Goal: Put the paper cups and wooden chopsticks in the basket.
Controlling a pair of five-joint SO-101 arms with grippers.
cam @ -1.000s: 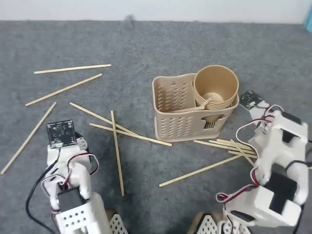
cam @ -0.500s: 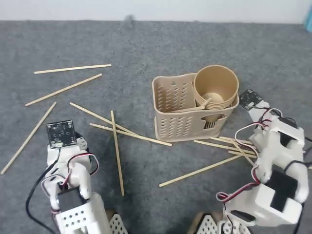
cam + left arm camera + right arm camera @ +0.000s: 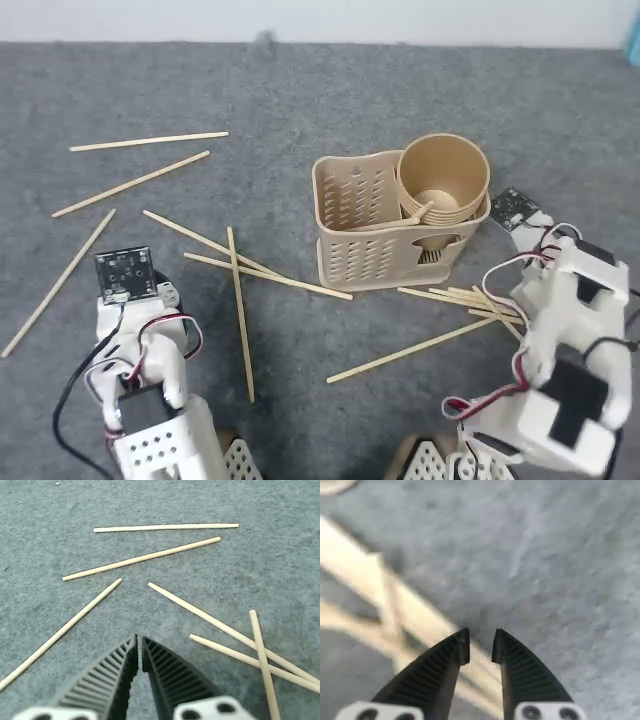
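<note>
Cups [image 3: 443, 175]: high view, nested in the right compartment of the basket [image 3: 352, 225], which stands upright mid-worktop [image 3: 300, 90].
Chopsticks [image 3: 131, 184]: high view, scattered flat over the worktop's left half, with more between the basket and the right arm [image 3: 570, 300].
Left gripper [image 3: 139, 640]: left wrist view, closed on nothing, above bare worktop with chopsticks beyond.
Right gripper [image 3: 480, 632]: right wrist view, jaws slightly apart over blurred chopsticks.

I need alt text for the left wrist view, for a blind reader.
The left gripper, shut and empty, is above a grey carpet. Six wooden chopsticks lie loose on it ahead of the gripper, three of them crossing.
</note>
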